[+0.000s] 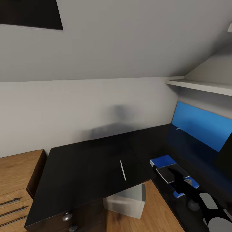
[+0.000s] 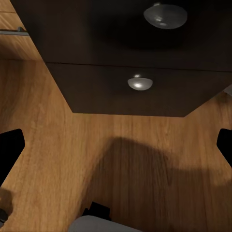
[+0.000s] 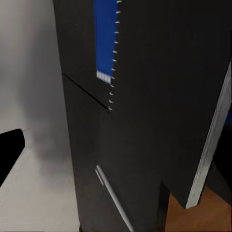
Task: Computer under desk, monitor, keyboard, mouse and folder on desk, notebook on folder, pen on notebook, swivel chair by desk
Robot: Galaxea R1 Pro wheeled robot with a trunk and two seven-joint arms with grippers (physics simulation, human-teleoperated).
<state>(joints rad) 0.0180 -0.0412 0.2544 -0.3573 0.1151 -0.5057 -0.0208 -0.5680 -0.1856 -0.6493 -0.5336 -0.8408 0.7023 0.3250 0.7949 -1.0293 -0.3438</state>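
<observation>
- Laying the notebook on the folder looks like the step in hand, because the notebook [image 1: 168,174] is still above the blue folder [image 1: 161,160] at the right part of the desk [image 1: 80,170].
- The pen lies flat on the left part of the desk, near its front edge, well apart from the folder.
- The right gripper [image 1: 176,179] is at the near end of the notebook. I cannot tell if its jaws are released or clenched, since the right wrist view shows one finger [image 3: 9,152] only.
- The left gripper [image 2: 116,145] points down at the wood floor in front of the drawer knobs [image 2: 139,83], with the jaws released and nothing between them.
- The pen is thin and low, so it is better to come straight from above and set the fingers across it, not along it.
- Closing at the middle of the pen should keep it from tilting.
- A risk is that the pen rolls on the smooth top and falls over the front edge, toward the computer [image 1: 129,199] below.
- On the notebook, it should be laid down low and flat.
</observation>
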